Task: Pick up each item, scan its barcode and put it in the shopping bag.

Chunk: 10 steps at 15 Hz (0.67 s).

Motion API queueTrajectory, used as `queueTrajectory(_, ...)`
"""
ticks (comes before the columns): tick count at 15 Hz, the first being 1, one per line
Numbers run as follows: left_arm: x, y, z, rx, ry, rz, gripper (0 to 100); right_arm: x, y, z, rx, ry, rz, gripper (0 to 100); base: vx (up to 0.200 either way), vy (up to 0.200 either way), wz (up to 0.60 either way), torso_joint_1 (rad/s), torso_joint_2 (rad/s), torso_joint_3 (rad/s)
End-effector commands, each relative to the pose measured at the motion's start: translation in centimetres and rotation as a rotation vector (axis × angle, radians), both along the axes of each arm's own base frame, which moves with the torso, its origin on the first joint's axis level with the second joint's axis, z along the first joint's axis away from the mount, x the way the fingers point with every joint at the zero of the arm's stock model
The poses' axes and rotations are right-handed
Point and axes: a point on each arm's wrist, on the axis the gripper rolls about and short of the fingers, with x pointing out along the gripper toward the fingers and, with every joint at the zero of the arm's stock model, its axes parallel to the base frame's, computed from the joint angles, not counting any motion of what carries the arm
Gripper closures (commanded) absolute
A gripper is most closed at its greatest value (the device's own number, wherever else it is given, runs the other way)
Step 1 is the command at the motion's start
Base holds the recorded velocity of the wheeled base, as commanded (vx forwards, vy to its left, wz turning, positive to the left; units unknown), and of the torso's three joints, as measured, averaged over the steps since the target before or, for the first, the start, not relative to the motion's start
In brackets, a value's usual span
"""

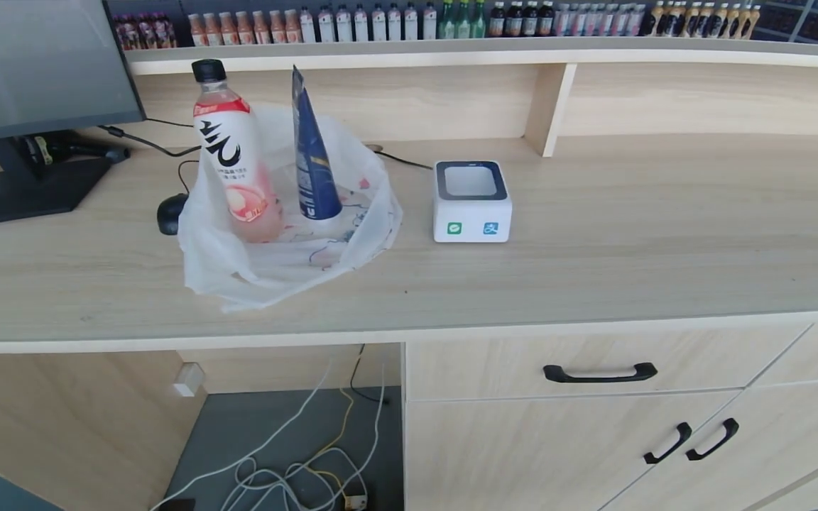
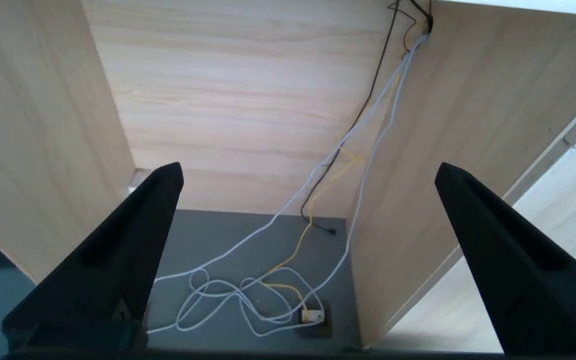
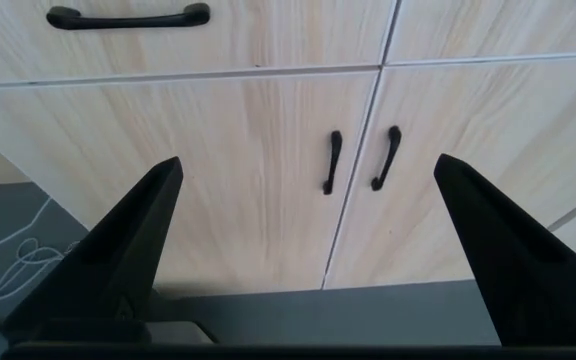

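Two items, bottle (image 1: 231,152) and blue pouch (image 1: 313,160), upright in shopping bag (image 1: 288,259) toward left end of counter (image 1: 629,234), scanner (image 1: 471,202) just beside, left gripper (image 2: 308,175) spread empty, right gripper (image 3: 308,165) spread empty

We see a translucent white plastic shopping bag (image 1: 352,241) slumped open on the wooden counter (image 1: 629,234). Inside it, a clear black-capped bottle of pink drink (image 1: 231,152) and a tall dark-blue tapered pouch (image 1: 313,156) stand upright. Just beside the bag sits a white cube-shaped barcode scanner (image 1: 471,201), window facing up.
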Motion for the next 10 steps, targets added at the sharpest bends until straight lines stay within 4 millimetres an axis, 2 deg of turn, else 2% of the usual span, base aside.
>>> queueTrajectory(1,0.01,0.0,0.0,0.0,0.002,0.0,0,0.03,0.0,0.01,0.0,0.004,-0.001,0,0.0,-0.2,0.0,0.002,0.01,0.002)
queueTrajectory(3,0.01,0.0,0.0,0.001,0.002,0.0,0,0.03,0.0,0.01,-0.001,0.004,-0.001,0,0.0,-0.2,0.0,0.0,0.0,-0.002)
queueTrajectory(10,0.01,0.0,0.0,0.004,0.002,0.0,0,0.03,0.0,0.01,0.0,0.004,-0.001,0,0.0,0.0,0.0,0.0,0.0,0.0)
